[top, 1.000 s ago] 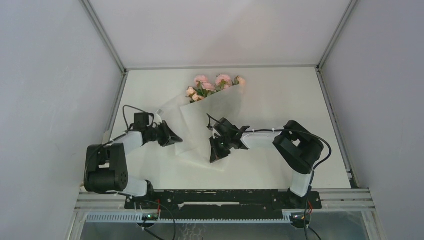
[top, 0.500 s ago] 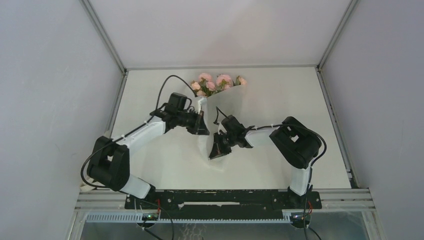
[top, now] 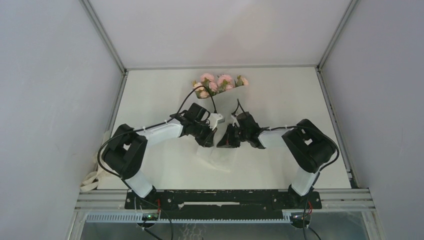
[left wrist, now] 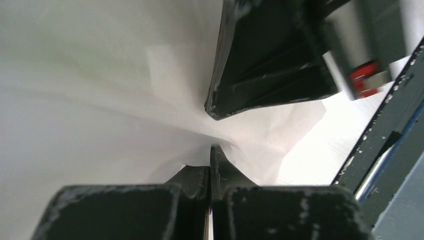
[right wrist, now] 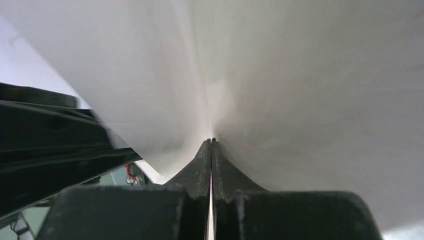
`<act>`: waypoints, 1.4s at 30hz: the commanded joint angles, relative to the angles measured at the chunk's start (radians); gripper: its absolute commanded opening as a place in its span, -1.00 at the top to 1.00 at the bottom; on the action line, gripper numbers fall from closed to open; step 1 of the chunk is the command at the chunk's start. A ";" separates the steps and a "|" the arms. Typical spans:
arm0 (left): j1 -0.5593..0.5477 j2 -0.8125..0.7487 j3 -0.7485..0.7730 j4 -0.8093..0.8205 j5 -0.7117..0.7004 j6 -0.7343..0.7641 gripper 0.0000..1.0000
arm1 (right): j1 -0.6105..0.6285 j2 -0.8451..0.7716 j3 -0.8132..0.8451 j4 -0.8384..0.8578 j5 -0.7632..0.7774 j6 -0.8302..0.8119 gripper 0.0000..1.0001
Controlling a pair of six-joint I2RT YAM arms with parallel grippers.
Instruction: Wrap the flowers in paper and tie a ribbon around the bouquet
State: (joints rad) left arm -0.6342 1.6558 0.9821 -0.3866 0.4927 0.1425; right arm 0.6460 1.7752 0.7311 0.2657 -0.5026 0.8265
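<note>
Here the left tool [left wrist: 211,151] is pinched tight on a fold of the thin translucent white paper [left wrist: 100,100]. The right tool [right wrist: 211,143], just beside it, is clamped on the same sheet. The paper is gathered between them. The pale-pink artificial roses with green leaves [top: 220,84] poke out at its far end, near the back of the white desk [top: 150,95].
</note>
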 commanded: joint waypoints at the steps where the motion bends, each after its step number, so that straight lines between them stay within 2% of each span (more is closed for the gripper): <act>1: -0.016 0.023 0.011 -0.008 -0.048 0.079 1.00 | -0.038 -0.143 0.008 -0.053 0.114 0.026 0.90; 3: -0.027 0.037 0.016 -0.011 -0.045 0.082 1.00 | -0.072 -0.193 0.008 -0.128 0.161 0.015 0.86; 7: -0.044 0.054 0.022 -0.011 -0.060 0.086 1.00 | -0.164 -0.270 0.008 -0.257 0.257 -0.066 0.64; 9: -0.045 0.053 0.026 -0.013 -0.061 0.079 1.00 | -0.187 -0.270 0.008 -0.305 0.263 -0.112 0.59; 13: -0.036 0.028 0.054 -0.045 -0.023 0.067 1.00 | -0.134 -0.172 0.034 -0.111 -0.005 -0.146 0.70; 15: -0.022 0.015 0.080 -0.067 0.000 0.048 1.00 | -0.067 -0.101 0.101 -0.096 -0.072 -0.158 0.73; 19: 0.021 -0.018 0.108 -0.092 0.040 0.004 1.00 | 0.002 0.041 0.179 -0.042 -0.081 -0.082 0.82; 24: 0.050 -0.095 0.147 -0.129 0.098 -0.017 1.00 | -0.021 0.217 0.200 0.022 -0.078 0.031 0.95; 28: 0.050 -0.085 0.197 -0.114 0.156 -0.062 1.00 | -0.021 0.281 0.209 0.113 -0.100 0.093 0.96; 33: 0.027 -0.006 0.211 -0.042 0.135 -0.066 1.00 | -0.018 0.286 0.219 0.141 -0.071 0.124 0.97; 38: -0.020 0.069 0.198 -0.069 0.091 0.042 1.00 | -0.042 0.215 0.200 0.169 -0.067 0.134 0.97; 42: -0.031 0.086 0.165 -0.085 0.063 0.120 1.00 | -0.064 0.146 0.198 0.092 -0.020 0.080 0.95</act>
State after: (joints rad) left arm -0.6254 1.6974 1.1625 -0.4454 0.5713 0.1467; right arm 0.6052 2.0190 0.9245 0.3744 -0.6025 0.9237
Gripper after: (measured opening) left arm 0.004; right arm 0.021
